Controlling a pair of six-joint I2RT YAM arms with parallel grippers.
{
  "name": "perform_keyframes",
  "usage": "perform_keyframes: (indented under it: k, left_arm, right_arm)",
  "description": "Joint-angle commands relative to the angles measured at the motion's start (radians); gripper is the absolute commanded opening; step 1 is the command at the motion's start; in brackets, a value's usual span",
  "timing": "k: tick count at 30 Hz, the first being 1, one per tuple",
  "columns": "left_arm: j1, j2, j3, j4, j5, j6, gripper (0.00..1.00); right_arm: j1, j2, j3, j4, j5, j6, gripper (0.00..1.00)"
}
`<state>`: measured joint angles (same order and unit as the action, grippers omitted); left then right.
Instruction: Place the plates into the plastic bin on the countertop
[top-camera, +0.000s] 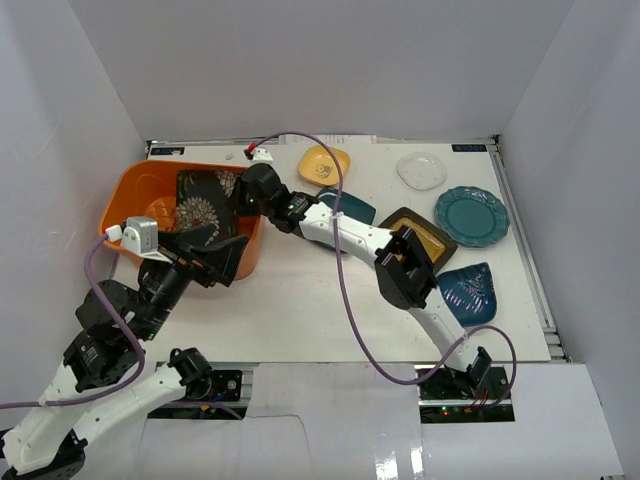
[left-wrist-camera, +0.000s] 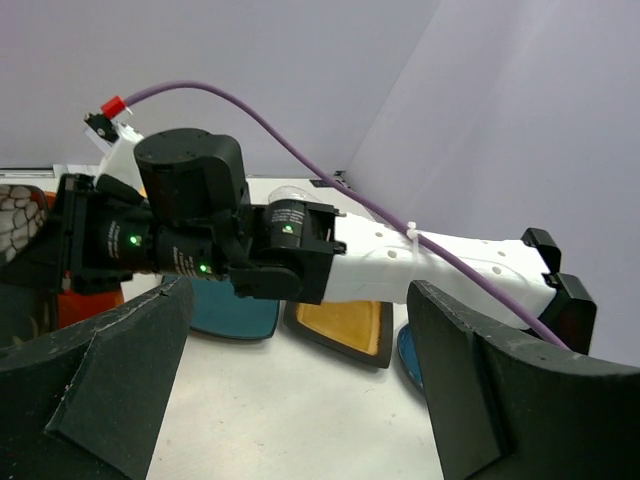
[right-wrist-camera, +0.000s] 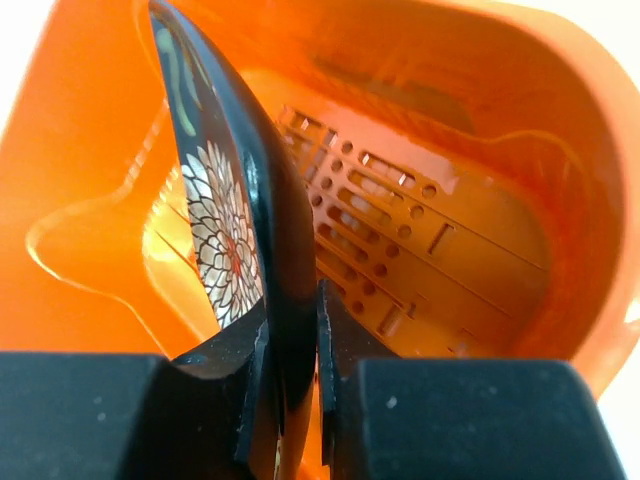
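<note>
Right gripper (right-wrist-camera: 292, 345), wrist view: my two black fingers (right-wrist-camera: 232, 365) fill the bottom edge and are pressed together on the rim of the floral plate (right-wrist-camera: 225, 235). Its dark edge runs up from between the pads toward the top of the view. The plate is seen almost edge-on here, its white flower pattern facing left. Behind it and on both sides are the orange walls and slotted floor of the bin (right-wrist-camera: 480, 130). I cannot tell whether the plate's far edge touches that floor.

Top view: the right gripper (top-camera: 243, 196) reaches over the bin's right rim. The floral plate (top-camera: 203, 205) lies inside the bin (top-camera: 135, 190), in its right half, tilted with the patterned face upward. The bin stands at the far left corner of the countertop (top-camera: 300, 310).

Left gripper (top-camera: 215, 258): jaws spread wide, gripping nothing, at the bin's near right corner. In its wrist view the left gripper (left-wrist-camera: 300, 400) frames my right arm (left-wrist-camera: 400, 260), which crosses between the two fingers but well beyond them.

Six plates lie on the countertop, outside the bin:
- yellow plate (top-camera: 323, 165), far edge, just right of the bin;
- clear plate (top-camera: 421, 170), far edge, right;
- scalloped plate (top-camera: 471, 215), near the right wall;
- mustard plate (top-camera: 428, 237), partly under my right arm;
- teal plate (top-camera: 352, 206), between the yellow and mustard plates, also partly covered by the arm;
- blue plate (top-camera: 468, 292), nearest the right base.
</note>
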<state>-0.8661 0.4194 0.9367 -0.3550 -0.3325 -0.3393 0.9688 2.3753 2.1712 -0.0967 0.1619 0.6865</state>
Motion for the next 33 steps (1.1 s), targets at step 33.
perform_keyframes:
  k: [33]
  left_arm:
    - [-0.002,0.042,0.123,-0.001,-0.033,-0.056,0.98]
  right_arm:
    - [0.001,-0.001,0.09,0.282,0.022,0.125,0.08]
